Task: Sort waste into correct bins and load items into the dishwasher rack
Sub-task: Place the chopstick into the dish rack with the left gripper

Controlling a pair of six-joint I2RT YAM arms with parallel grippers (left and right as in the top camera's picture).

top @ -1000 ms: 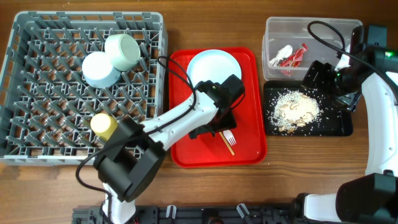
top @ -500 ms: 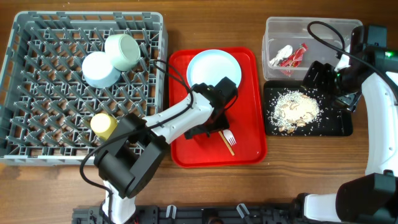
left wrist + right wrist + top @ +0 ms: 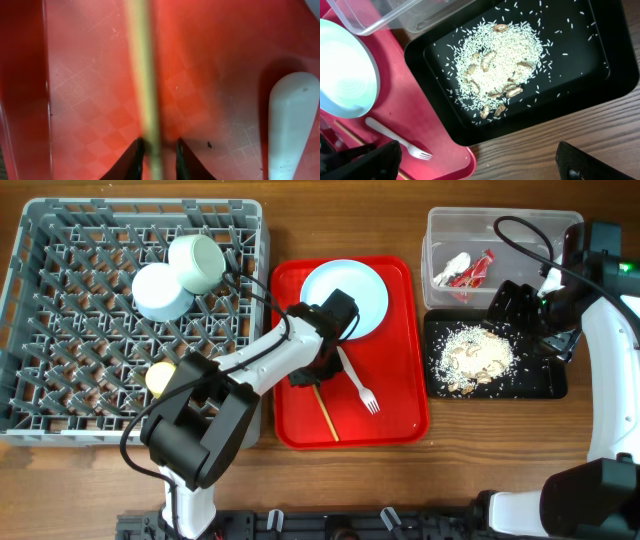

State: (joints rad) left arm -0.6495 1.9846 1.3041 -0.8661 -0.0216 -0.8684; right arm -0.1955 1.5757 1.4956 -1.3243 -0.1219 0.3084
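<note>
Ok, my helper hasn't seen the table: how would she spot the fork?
Start at the red tray in the middle, between the grey rack and the black tray. Below the white plate on it lies the fork, slanting, tines toward the near right corner. It is white and pronged; the chopstick beside it is thin, plain wood.

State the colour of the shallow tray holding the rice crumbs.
Black; the tray shows best in the right wrist view.
</note>
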